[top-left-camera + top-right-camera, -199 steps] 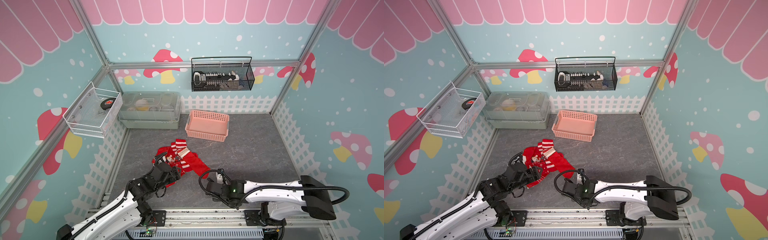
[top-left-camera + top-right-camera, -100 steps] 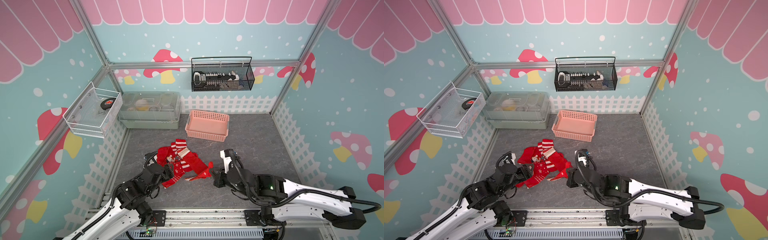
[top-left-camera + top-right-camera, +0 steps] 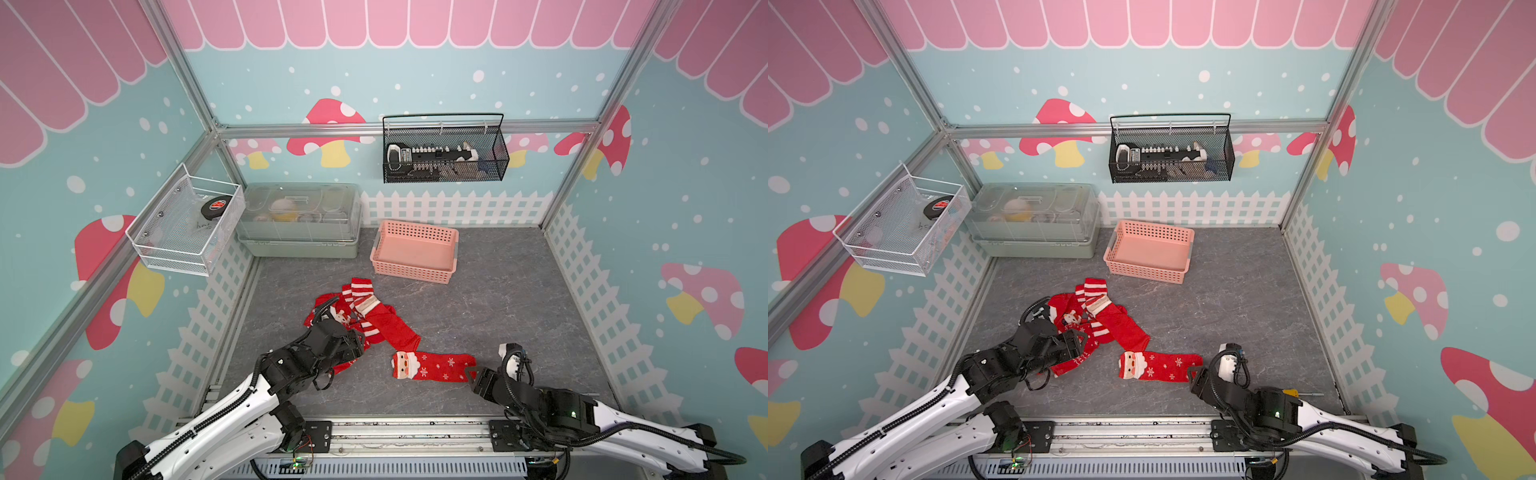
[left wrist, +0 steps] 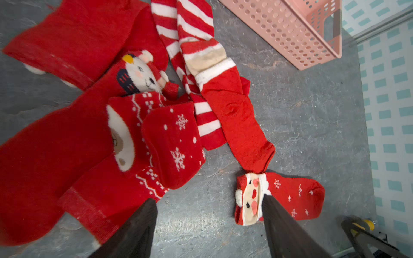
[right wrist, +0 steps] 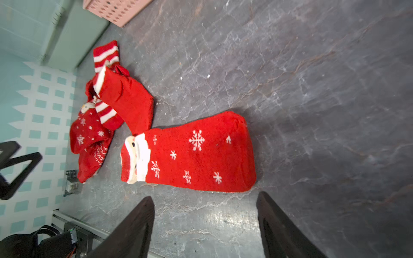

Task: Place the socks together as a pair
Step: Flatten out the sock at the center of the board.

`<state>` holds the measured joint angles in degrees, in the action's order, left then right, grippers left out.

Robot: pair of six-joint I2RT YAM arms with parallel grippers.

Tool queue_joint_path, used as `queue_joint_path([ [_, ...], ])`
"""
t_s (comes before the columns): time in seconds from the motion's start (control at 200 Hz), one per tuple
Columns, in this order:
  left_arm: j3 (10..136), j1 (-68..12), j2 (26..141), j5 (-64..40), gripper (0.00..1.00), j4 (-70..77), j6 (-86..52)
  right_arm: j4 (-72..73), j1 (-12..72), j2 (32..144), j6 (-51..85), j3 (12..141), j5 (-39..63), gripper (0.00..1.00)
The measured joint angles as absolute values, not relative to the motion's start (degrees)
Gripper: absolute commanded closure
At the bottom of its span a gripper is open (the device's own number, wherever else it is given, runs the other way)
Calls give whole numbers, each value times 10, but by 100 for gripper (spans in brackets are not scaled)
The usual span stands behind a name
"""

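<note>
my right gripper fingers apart beside the Santa sock near the table's front edge, left gripper fingers apart by the sock pile, black disc logo unreadable

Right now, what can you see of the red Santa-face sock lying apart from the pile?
The fuzzy red Santa-face sock lies flat on the grey stone-look floor, white snowflakes along it, a bearded Santa face at one end. That end meets or nearly meets a plain red sock. The open right end effector sits just off its other end, gripping nothing.
</note>
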<state>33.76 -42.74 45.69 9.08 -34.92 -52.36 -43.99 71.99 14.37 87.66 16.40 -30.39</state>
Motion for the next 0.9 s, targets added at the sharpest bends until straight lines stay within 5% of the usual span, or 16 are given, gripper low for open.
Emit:
queue_joint_path([
  [0.115,338,-446,486,63,27,-322,-520,-465,720,183,867,204,-317,27],
  [0.355,336,-520,564,38,44,-247,-532,-477,715,414,793,349,-339,53],
  [0.56,337,-564,671,31,51,-182,-550,-389,631,488,711,345,-262,68],
  [0.901,338,-573,763,24,55,-141,-577,-280,521,492,666,248,-123,71],
])
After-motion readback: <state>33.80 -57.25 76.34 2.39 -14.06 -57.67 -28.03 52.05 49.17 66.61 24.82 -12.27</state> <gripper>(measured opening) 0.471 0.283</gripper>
